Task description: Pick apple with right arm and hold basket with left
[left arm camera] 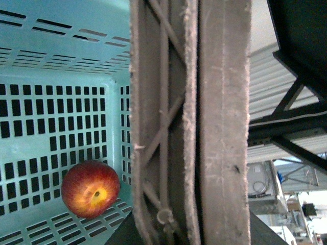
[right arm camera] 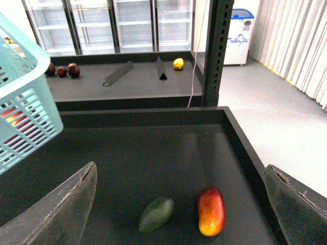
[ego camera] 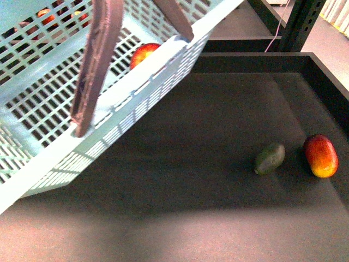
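Note:
The light blue-green basket [ego camera: 136,98] hangs tilted over the left of the black table, its two grey-brown handles [ego camera: 95,65] pressed together. My left gripper [left arm camera: 189,229] is shut on these handles [left arm camera: 204,122], which hide its jaws. The red apple [ego camera: 143,53] lies inside the basket; in the left wrist view it [left arm camera: 91,189] rests on the slotted floor [left arm camera: 51,102], yellowish stem dimple showing. My right gripper [right arm camera: 179,214] is open and empty, above the right part of the table. It is far from the apple, and the basket's corner [right arm camera: 25,112] is off to its side.
A dark green avocado [ego camera: 270,158] and an elongated red-orange-yellow fruit [ego camera: 320,155] lie on the table's right side, near its raised black rim [ego camera: 322,71]. A black post [right arm camera: 217,51] stands behind. A lower shelf beyond holds dark fruits [right arm camera: 62,70] and a yellow one [right arm camera: 178,63].

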### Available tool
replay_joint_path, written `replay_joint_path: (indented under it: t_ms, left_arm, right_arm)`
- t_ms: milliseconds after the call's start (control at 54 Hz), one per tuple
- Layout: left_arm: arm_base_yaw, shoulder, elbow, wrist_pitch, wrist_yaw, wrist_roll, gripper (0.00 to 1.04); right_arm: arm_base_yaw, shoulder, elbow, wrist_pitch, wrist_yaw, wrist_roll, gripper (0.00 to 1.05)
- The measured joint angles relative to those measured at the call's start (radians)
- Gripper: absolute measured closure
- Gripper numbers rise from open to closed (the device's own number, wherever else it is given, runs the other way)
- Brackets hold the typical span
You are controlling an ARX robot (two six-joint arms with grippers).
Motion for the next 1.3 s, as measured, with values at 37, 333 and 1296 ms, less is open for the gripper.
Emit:
replay_joint_path:
  t_ms: [37, 333, 1296]
  left_arm:
    - [0.030, 0.002, 0.000, -0.002, 0.004, -0.019, 0.90]
    - [0.281, 0.120, 0.000, -0.008, -0.023, -0.149, 0.90]
    - [0.494, 0.378, -0.076, 0.000, -0.048, -0.406, 0.90]
  right_arm:
    - [0.000, 0.000, 0.000, 0.000, 0.000, 0.000, 0.09]
    - [0.000, 0.000, 0.000, 0.000, 0.000, 0.000, 0.09]
    - [0.000, 0.000, 0.000, 0.000, 0.000, 0.000, 0.09]
